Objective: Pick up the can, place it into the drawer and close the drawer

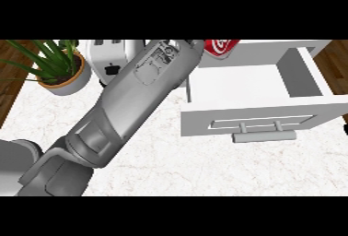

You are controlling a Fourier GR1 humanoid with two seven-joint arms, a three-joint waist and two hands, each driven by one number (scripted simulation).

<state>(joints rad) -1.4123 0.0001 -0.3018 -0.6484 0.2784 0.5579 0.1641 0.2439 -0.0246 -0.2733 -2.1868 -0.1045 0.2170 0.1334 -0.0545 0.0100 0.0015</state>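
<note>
red can (222, 46) with a white swirl mark, lettering too small to read

The counter (204, 170) looks like pale stone, white with thin grey veins, and it seems smooth. At both sides of it there is brown wood (14, 73) with dark streaks. The drawer (299, 110) is plain white and smooth, with a dull look, and its handle (263, 136) is pale grey and looks like dull metal. The forearm (136, 97) is grey, smooth and a little shiny, like painted metal or hard plastic. The can (221, 46) is shiny red with white marks. The plant pot (71, 80) is smooth and pale grey with a brown rim. The toaster (112, 57) is smooth white with a black knob.
</note>
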